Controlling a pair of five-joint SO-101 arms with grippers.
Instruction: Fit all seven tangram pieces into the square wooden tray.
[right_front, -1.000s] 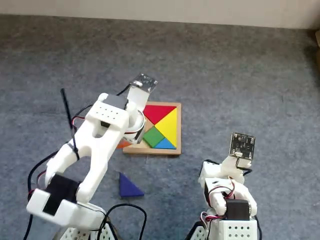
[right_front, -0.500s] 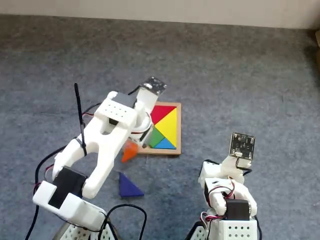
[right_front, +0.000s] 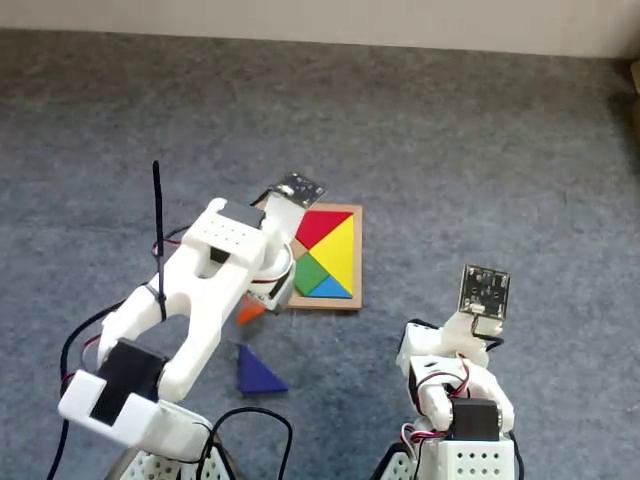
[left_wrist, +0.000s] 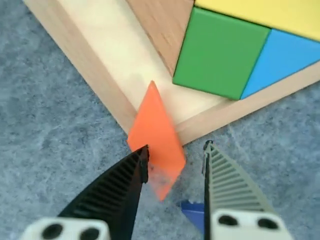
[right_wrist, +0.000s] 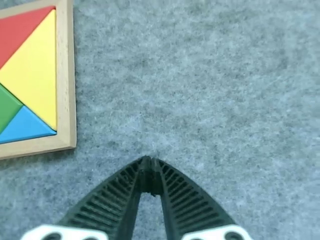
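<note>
- Orange piece (left_wrist: 155, 145) lies across the tray's (left_wrist: 95, 65) corner rim, between the open fingers of the left end effector (left_wrist: 175, 149).
- Green square (left_wrist: 220, 52) sits inside the tray, mid-worktop (right_front: 480, 150).
- Dark blue triangle (right_front: 258, 372) lies nearer the arms' edge.
- Right end effector (right_wrist: 148, 167) is closed and empty.

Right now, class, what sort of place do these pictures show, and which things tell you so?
Probably a robotics workbench: a white left arm and right arm stand side by side at a grey felt-like surface, with a wooden tangram tray on it.
</note>
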